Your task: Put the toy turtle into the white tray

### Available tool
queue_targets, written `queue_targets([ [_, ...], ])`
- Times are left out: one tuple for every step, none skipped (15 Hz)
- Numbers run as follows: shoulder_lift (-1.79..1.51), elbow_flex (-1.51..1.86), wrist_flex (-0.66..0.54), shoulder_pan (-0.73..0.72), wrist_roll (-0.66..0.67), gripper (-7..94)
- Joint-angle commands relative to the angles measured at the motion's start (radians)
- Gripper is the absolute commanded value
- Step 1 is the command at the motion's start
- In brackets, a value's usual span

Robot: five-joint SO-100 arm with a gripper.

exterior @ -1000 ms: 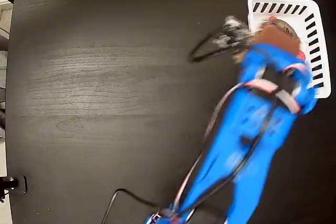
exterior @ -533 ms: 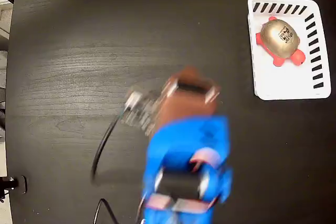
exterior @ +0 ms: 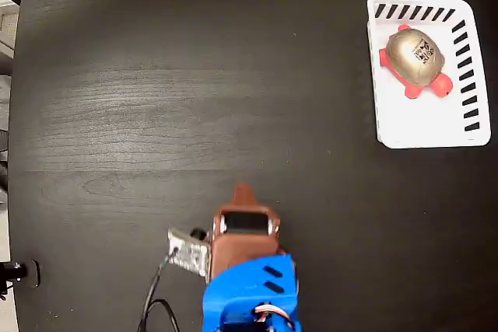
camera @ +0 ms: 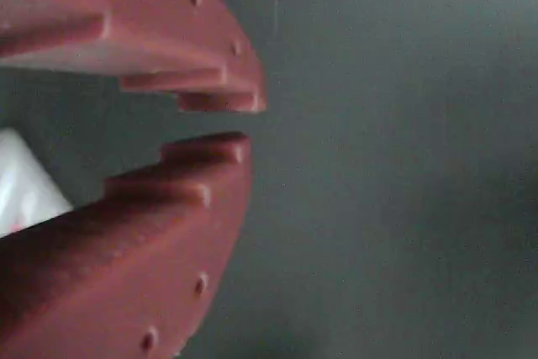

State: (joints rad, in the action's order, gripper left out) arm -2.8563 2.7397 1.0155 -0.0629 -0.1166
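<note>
A dark, black wood-grain table (exterior: 156,114) carries everything. In the fixed view, a white rectangular plastic tray (exterior: 405,126) with slanted slots rests on it, well apart from the jaws, up and to their right. A thin black cable (exterior: 152,309) lies just left of them.

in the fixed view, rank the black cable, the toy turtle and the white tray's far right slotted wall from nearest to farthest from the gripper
1. The black cable, at the bottom edge just left of the gripper.
2. The toy turtle, upper right, lying inside the white tray.
3. The tray's right slotted wall, beyond the turtle at the far right.
</note>
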Motion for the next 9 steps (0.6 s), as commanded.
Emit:
queue_targets([
  [-0.225, 0.078, 0.101, -0.028, -0.012, 0],
  [-0.293, 0.106, 0.144, -0.029, -0.009, 0],
  [-0.342, 0.126, 0.178, -0.026, -0.009, 0],
  [-0.377, 0.143, 0.207, -0.025, -0.008, 0],
  [-0.411, 0.149, 0.235, -0.025, -0.009, 0],
  [-0.443, 0.152, 0.270, -0.026, -0.014, 0],
  [-0.471, 0.152, 0.307, -0.031, -0.025, 0],
  [-0.486, 0.153, 0.324, -0.031, -0.028, 0],
  [-0.486, 0.153, 0.325, -0.026, -0.029, 0],
])
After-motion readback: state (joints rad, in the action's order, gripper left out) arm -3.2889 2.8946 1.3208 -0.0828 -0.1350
